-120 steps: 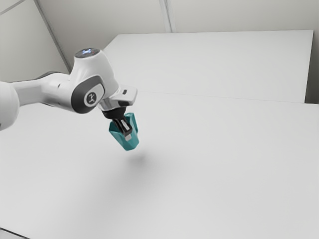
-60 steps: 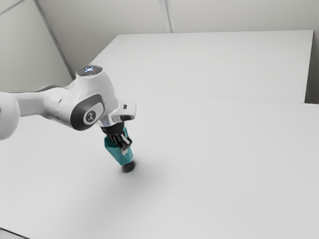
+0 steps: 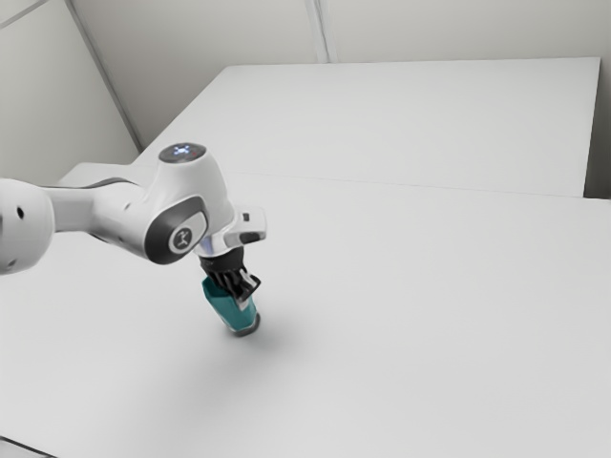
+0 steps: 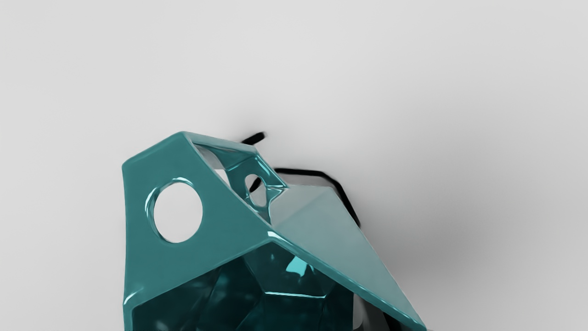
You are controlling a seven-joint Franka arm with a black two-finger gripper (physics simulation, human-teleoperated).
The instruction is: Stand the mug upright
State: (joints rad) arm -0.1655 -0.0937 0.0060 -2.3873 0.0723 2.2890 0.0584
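Observation:
The black gripper [image 3: 244, 292] points down at the teal mug [image 3: 229, 307], its fingers on the mug's wall and shut on it. The mug leans, its mouth toward the exterior view's upper left and its dark-edged base low, by the table surface. In the wrist view the angular mug [image 4: 321, 225] shows its open mouth and its handle with a round hole. A dark part of the gripper [image 4: 374, 317] appears beside the mug's wall at the bottom edge; much of the fingers is hidden there.
The white table [image 3: 410, 324] spreads around the mug, and a raised white panel [image 3: 410, 124] stands behind it. A dark-edged object [image 3: 24, 449] lies at the exterior view's lower left corner.
My hand has come down with the mug, lowering it from above the table to its surface. The mug's base has come nearer its dark shadow, and it is still tilted.

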